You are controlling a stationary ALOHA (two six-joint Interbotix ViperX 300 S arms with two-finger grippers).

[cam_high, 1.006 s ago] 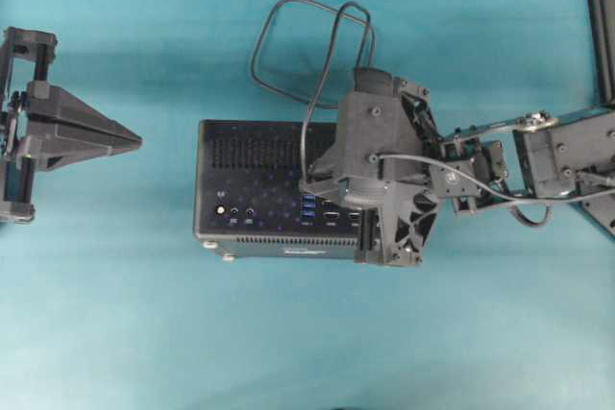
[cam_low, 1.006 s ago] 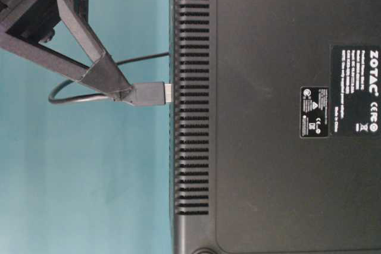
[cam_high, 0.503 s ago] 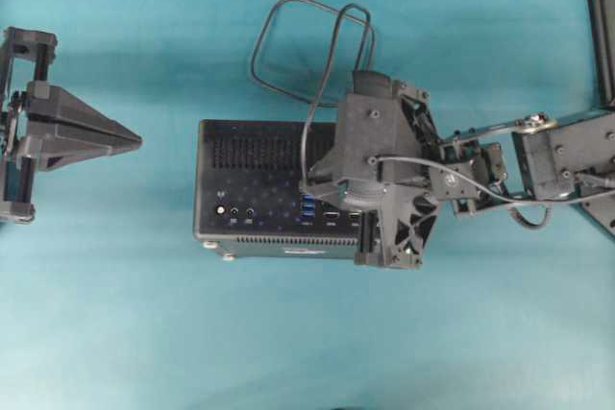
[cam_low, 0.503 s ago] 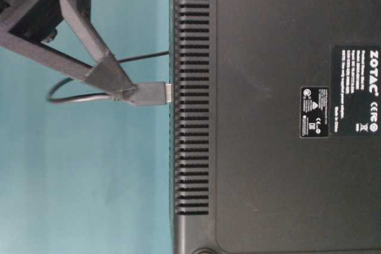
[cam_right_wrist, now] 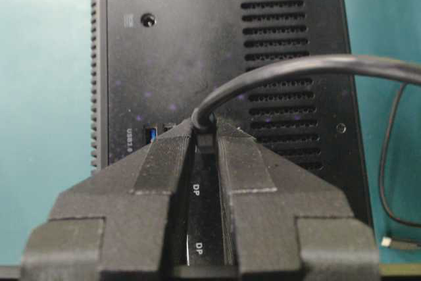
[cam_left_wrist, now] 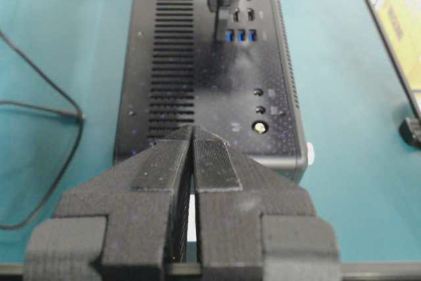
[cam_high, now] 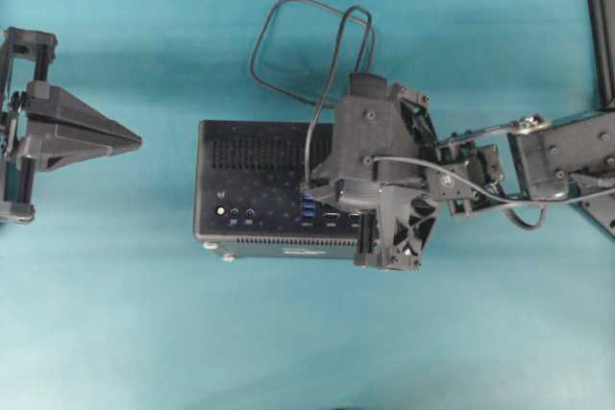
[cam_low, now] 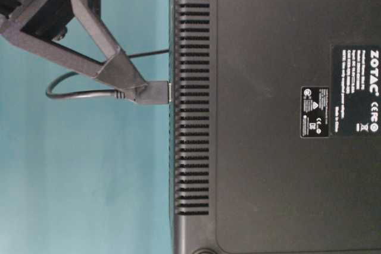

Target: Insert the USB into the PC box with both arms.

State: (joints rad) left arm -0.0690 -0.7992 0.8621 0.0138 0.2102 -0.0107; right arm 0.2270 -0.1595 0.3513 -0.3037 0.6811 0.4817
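Where the right tool (cam_low: pixel 138 90) pinches the USB (cam_low: pixel 152 92), ports stay hidden.

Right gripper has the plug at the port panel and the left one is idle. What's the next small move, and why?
Probably keep pressing the small dark plug straight into the black rectangular PC box. The right gripper is clamped on it, and in the table-level view only a sliver of its metal tip shows against the panel. The closed left gripper sits clear of the box, so bracing the far side may help.

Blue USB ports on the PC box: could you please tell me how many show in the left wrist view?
3 blue ports in a row on the PC box panel, immediately right of the USB plug; that plug may hide another.
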